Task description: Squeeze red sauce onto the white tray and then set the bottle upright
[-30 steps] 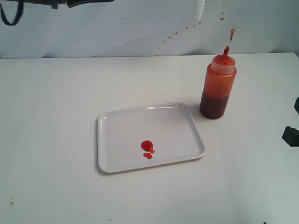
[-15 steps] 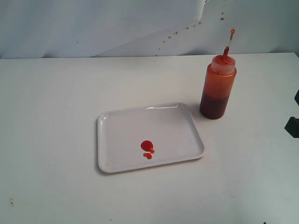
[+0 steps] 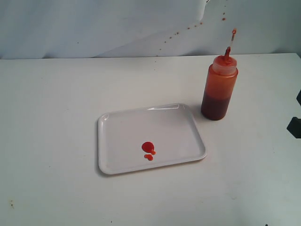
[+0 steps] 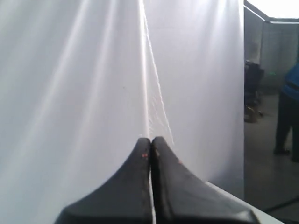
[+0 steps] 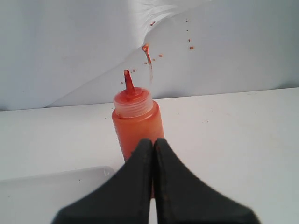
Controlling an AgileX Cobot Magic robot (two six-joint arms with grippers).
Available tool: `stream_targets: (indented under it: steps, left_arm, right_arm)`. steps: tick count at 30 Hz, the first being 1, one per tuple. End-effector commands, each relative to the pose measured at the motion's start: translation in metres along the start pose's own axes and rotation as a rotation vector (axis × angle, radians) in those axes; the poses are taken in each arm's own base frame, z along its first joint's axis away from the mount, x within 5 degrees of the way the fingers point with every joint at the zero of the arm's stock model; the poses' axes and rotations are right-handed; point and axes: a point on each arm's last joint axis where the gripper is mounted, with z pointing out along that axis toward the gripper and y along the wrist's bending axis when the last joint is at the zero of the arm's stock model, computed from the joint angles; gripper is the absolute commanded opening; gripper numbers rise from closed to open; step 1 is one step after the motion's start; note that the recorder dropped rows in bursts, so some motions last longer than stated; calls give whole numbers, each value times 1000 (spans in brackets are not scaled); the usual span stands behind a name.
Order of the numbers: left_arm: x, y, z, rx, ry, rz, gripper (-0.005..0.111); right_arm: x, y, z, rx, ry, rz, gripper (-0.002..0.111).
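Exterior view: red sauce (image 3: 148, 147) blobs on white tray (image 3: 123, 128); bottle (image 3: 219, 89) upright beside; left gripper (image 4: 150, 142), right gripper (image 5: 153, 142) closed.

Matte black jaws, smooth, tapered, flared bases

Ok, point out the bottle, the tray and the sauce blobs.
bottle (image 3: 219, 92), exterior view, mid body.
tray (image 3: 127, 127), exterior view, bare floor.
sauce (image 3: 147, 147), exterior view, largest blob.
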Motion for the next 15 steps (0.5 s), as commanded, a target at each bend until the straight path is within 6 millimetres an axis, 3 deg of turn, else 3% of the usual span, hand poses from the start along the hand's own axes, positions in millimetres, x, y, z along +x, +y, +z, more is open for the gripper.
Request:
stream_targets:
  steps: [1,8,15]
  left_arm:
    - [-3,-17,-35,-82,-108,42,0]
    - [-14,-56,-80,-30,-229,137,0]
    - [-19,-81,-112,-13,-326,206,0]
  right_arm:
    - [1,0,-1,0,-6,8,0]
    - [1,0,-1,0,-6,8,0]
    - [1,0,-1,0,-6,8,0]
